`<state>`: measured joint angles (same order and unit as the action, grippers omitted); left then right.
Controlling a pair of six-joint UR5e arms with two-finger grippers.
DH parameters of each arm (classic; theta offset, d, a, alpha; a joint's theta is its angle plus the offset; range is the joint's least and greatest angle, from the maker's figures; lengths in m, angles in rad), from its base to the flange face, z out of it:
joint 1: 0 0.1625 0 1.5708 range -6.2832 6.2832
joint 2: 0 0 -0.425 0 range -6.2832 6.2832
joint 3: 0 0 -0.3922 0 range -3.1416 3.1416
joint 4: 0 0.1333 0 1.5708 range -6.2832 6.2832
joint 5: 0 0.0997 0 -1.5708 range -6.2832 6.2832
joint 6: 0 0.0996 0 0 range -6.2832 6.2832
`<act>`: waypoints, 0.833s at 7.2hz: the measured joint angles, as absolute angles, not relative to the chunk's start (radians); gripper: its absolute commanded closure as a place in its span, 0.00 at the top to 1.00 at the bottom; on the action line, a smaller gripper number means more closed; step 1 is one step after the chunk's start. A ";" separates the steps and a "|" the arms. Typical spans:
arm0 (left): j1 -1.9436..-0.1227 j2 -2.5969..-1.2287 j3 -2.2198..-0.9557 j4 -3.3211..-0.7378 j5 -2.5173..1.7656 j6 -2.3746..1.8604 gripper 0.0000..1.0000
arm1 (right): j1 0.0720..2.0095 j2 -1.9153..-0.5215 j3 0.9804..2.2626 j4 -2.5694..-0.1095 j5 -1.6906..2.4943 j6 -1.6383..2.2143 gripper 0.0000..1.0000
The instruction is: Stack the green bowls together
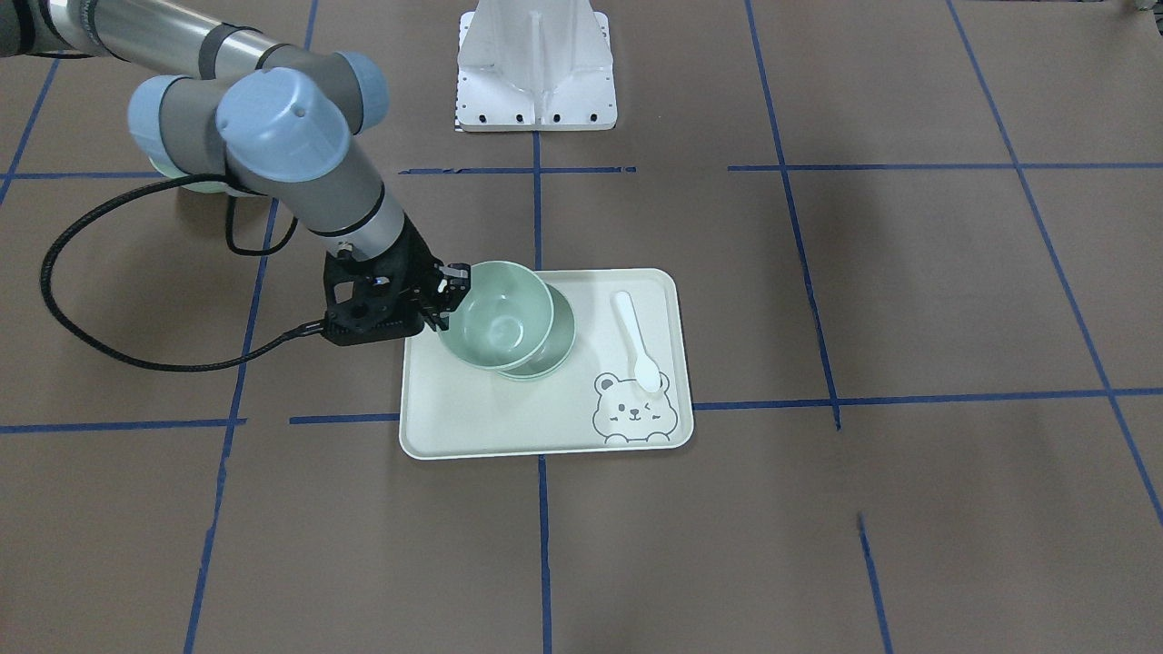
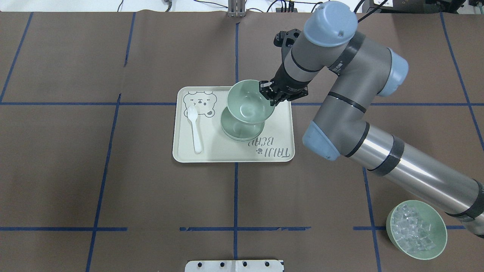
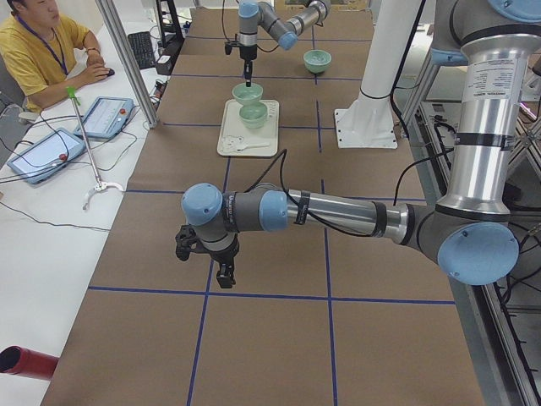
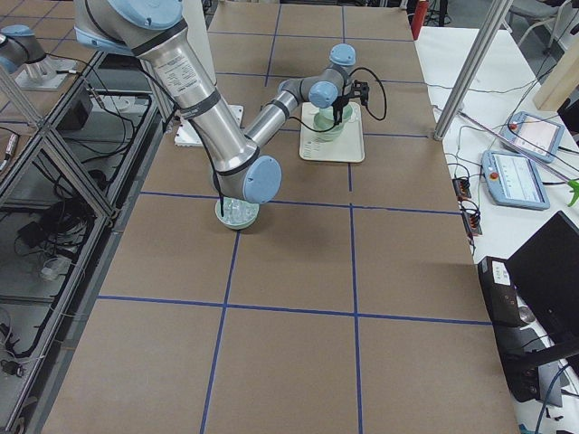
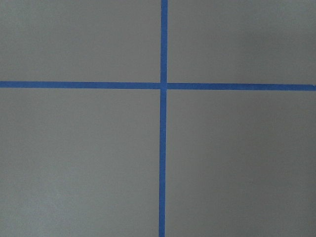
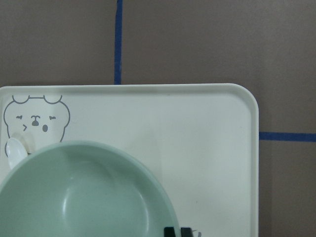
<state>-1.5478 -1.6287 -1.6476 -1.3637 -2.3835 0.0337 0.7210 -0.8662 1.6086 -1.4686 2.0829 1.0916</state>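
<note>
My right gripper (image 1: pixel 452 289) is shut on the rim of a pale green bowl (image 1: pixel 500 313) and holds it tilted just above a second green bowl (image 1: pixel 556 350) that stands on the cream tray (image 1: pixel 472 418). From overhead, the held bowl (image 2: pixel 249 102) overlaps the lower bowl (image 2: pixel 242 133), with the right gripper (image 2: pixel 269 90) at its right rim. The right wrist view shows the held bowl (image 6: pixel 84 192) over the tray (image 6: pixel 207 138). I cannot tell if the lower bowl is a stack; no third plain bowl shows apart. My left gripper (image 3: pixel 224 275) hangs over bare table far away; I cannot tell its state.
A white spoon (image 2: pixel 194 128) lies on the tray beside a printed bear. A green bowl of clear cubes (image 2: pixel 416 229) stands near the table's right front, under the right arm. A white mount plate (image 1: pixel 536 64) sits at the robot's side.
</note>
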 measured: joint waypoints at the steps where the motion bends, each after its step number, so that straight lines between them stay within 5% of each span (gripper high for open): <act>1: -1.548 -1.629 -1.648 -1.364 -2.384 0.034 1.00 | 0.695 -0.854 1.601 -1.485 2.054 1.095 0.00; 4: -1.548 -1.629 -1.651 -1.364 -2.384 0.034 1.00 | 0.639 -0.844 1.564 -1.490 1.972 1.138 0.00; 6: -1.548 -1.628 -1.658 -1.364 -2.384 0.033 1.00 | 0.629 -0.844 1.553 -1.489 1.955 1.144 0.80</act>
